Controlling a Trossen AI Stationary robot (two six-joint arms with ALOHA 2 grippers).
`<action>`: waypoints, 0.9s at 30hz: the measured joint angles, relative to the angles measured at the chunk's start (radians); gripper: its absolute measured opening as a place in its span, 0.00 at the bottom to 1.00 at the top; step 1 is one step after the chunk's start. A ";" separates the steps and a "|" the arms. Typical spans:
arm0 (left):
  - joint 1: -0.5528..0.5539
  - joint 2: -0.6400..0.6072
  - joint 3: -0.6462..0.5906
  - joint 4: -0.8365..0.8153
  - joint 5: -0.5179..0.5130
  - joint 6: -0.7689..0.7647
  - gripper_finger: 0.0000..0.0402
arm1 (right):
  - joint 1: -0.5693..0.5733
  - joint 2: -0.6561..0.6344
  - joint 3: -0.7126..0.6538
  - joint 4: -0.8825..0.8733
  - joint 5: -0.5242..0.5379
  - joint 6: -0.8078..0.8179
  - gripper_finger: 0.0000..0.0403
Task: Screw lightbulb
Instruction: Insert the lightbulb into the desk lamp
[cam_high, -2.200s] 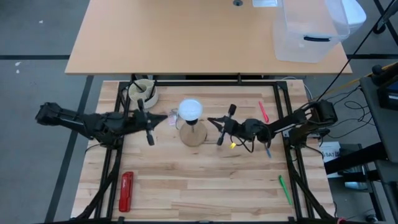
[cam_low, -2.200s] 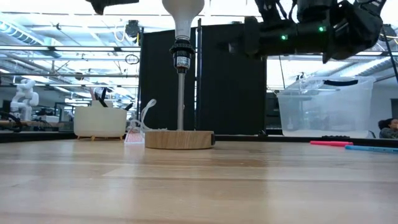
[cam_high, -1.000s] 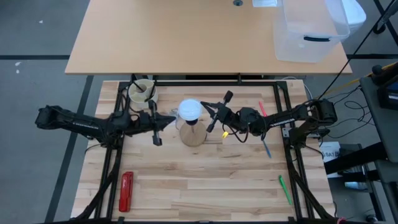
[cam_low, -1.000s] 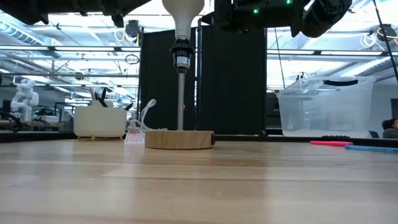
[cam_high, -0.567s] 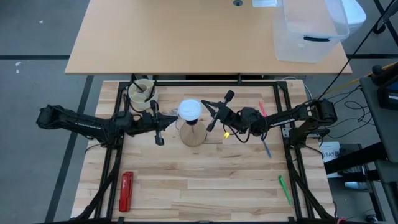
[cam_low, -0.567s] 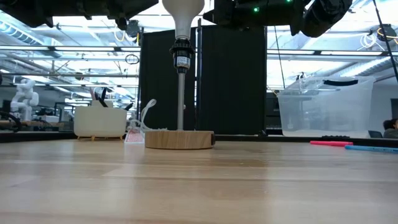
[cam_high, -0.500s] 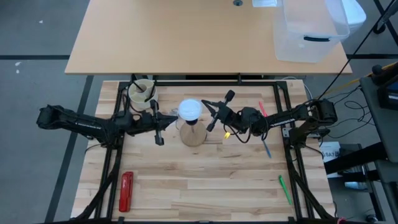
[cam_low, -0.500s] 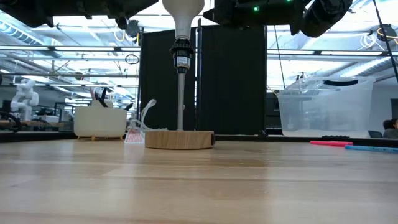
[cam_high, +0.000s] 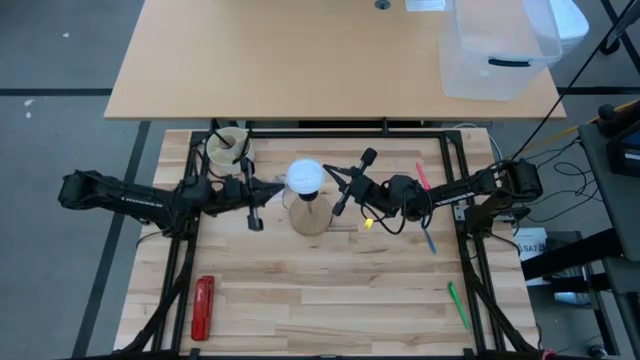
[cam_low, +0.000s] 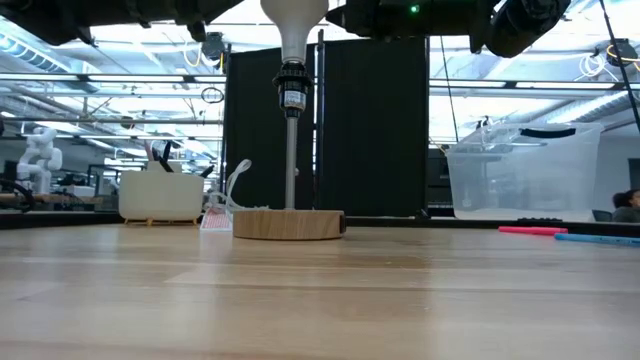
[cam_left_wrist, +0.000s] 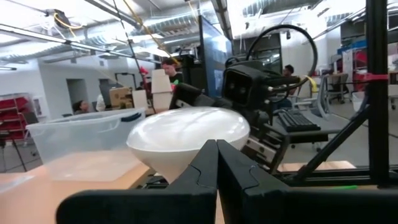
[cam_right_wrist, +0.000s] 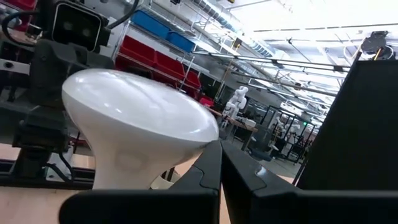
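The white lightbulb (cam_high: 305, 176) sits upright in the black socket (cam_low: 290, 92) atop a thin pole, which stands on the round wooden disc (cam_low: 288, 223). My left gripper (cam_high: 276, 188) is shut and level, just to the table's left of the bulb's dome (cam_left_wrist: 186, 134). My right gripper (cam_high: 330, 174) is shut and just to the right of the dome (cam_right_wrist: 137, 127), pointing at it on a slant. Both are at the dome's height, high above the table. My left gripper's shut fingertips (cam_left_wrist: 208, 163) stand right in front of the dome's lower side, coming level from the table's left; whether they touch it I cannot tell. My right gripper's shut fingertips (cam_right_wrist: 214, 163) stand right at the dome's edge from the right; whether they touch I cannot tell.
A cream holder (cam_high: 228, 148) stands at the far left. A red tool (cam_high: 203, 305) lies near left. Pink (cam_high: 423, 178), blue (cam_high: 430, 238) and green (cam_high: 457, 305) pens lie on the right. A clear bin (cam_high: 500, 50) stands on the far table.
Over the last two seconds my left gripper has gone right toward the bulb. My right gripper has gone left toward it and turned on a slant. In the last half second the right one has kept still, while the left one has moved slowly. The bulb and stand have not moved.
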 joint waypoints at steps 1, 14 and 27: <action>0.002 0.000 0.000 -0.001 0.000 0.000 0.00 | 0.000 0.000 0.000 -0.001 0.000 0.000 0.00; 0.055 0.000 0.000 -0.005 0.022 -0.008 0.00 | 0.013 0.000 0.000 -0.001 0.008 -0.011 0.00; 0.106 0.000 0.000 -0.012 0.057 -0.026 0.00 | 0.026 0.000 0.000 -0.005 0.016 -0.011 0.00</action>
